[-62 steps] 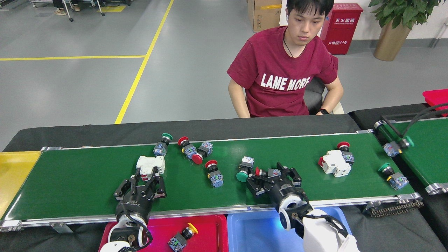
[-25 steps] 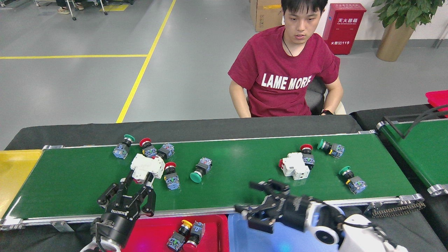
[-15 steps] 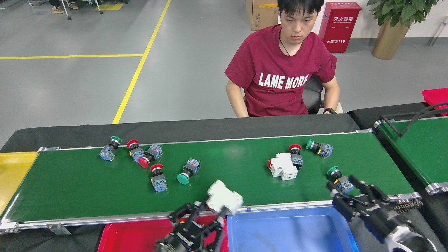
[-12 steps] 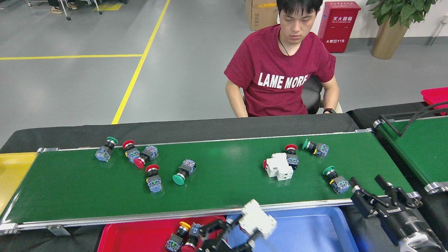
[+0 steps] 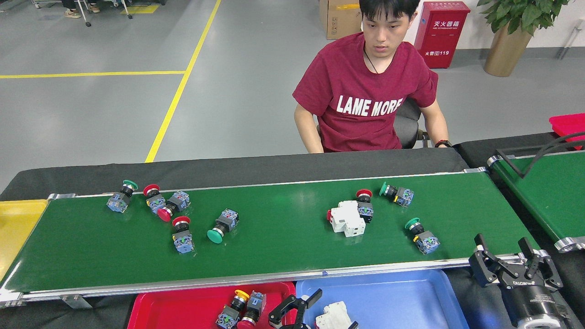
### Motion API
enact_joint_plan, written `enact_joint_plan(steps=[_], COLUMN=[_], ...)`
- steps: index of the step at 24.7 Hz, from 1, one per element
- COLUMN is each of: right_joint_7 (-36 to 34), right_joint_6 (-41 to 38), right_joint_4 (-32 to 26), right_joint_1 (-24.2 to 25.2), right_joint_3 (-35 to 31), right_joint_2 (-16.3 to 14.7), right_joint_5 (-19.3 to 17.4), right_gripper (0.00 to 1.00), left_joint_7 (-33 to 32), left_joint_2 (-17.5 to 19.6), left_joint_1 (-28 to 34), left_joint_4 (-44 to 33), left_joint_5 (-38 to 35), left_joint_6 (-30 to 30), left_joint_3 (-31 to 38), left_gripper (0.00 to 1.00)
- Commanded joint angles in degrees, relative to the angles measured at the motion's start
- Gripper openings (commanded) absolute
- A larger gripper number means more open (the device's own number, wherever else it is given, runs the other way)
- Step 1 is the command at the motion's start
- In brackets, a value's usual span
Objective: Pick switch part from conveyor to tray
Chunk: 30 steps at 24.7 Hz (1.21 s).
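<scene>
Head view: since the earlier frame, the belt has carried all parts leftward, and the left gripper (image 5: 302,305) has brought a white switch part (image 5: 335,316) over the blue tray (image 5: 411,297), near its left edge. Left fingers spread wide: apparently released. Right gripper (image 5: 509,258), fingers wide and empty, hovers at the conveyor's (image 5: 283,249) right near corner. Another white, blocky part (image 5: 347,219) lies right of belt centre.

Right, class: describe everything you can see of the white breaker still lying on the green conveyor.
The white breaker is a blocky white plastic unit with stepped, ridged faces and a small red lever at its left end. It lies on the right half of the conveyor, skewed to the rails. A red-capped push-button switch rests against its far right corner. No gripper touches it.
</scene>
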Motion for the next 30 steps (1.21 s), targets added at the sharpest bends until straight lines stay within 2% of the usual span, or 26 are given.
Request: enact_joint_plan(steps=[1, 4, 7, 13, 17, 20, 21, 23, 24, 25, 26, 28, 30], right_joint_7=[0.3, 5.7, 8.5, 15.2, 17.3, 20.7, 22.2, 23.2, 23.2, 23.1, 22.9, 22.9, 22.9], right_joint_6=[-0.4, -3.1, -7.7, -12.3, -12.2, -12.2, -12.6, -12.8, -12.9, -12.9, -13.0, -14.0, -16.8], right_joint_4=[-0.7, -0.8, -0.8, -0.8, -0.4, 0.1, 0.3, 1.3, 1.7, 2.2, 2.6, 2.8, 2.8], right_joint_1=[-0.4, -1.6, -5.4, -9.3, -12.6, -13.9, -14.5, -15.3, -16.1, -16.9, -17.4, -18.3, -18.8], right_joint_3=[-0.2, 2.4, 7.2, 15.9, 19.2, 21.0, 22.0, 23.8, 24.5, 24.6, 24.6, 24.6, 24.6], right_joint_2=[-0.7, -0.5, -0.7, -0.4, 1.0, 1.3, 1.3, 1.6, 1.8, 1.8, 1.9, 1.9, 1.9], right_joint_5=[-0.1, 0.0, 0.0, 0.2, 0.0, 0.0, 0.0, 0.0, 0.0, -0.1, -0.1, -0.3, -1.1], right_gripper=[0.96, 0.96, 0.96, 0.96, 0.92, 0.72, 0.62, 0.56, 0.47, 0.33, 0.26, 0.21, 0.20], left_joint_7=[3.8, 4.5, 3.9, 2.1, 0.9, -1.2, -1.3, -1.3, -1.3, -1.3, -1.2, -1.3, -1.2], left_joint_2=[0.0, 0.5, 1.4, 1.5, 1.5, 1.9, 2.3, 3.6, 4.5, 5.3, 5.9, 7.3, 9.0], left_joint_1=[0.4, 0.5, 0.1, 0.7, -2.8, -6.7, -8.0, -9.9, -10.9, -12.2, -13.7, -17.2, -19.4], left_joint_4=[-0.8, -0.3, -0.3, 1.0, 3.4, 7.0, 8.3, 10.4, 11.7, 13.3, 15.0, 18.8, 22.7], left_joint_5=[0.2, 1.0, 3.4, 4.1, 3.9, 3.8, 3.6, 3.5, 3.5, 3.4, 3.4, 3.4, 3.5], left_joint_6=[2.7, 1.1, -4.7, -6.5, -5.0, -1.6, -1.0, 0.4, 1.5, 2.5, 3.3, 4.7, 5.1], left_joint_3=[8.2, 23.2, 31.1, 33.2, 33.5, 33.9, 34.1, 34.2, 34.1, 33.9, 34.0, 34.0, 34.1], left_gripper=[1.00, 1.00, 1.00, 1.00, 1.00, 1.00, 1.00, 1.00, 1.00, 1.00, 1.00, 1.00, 1.00])
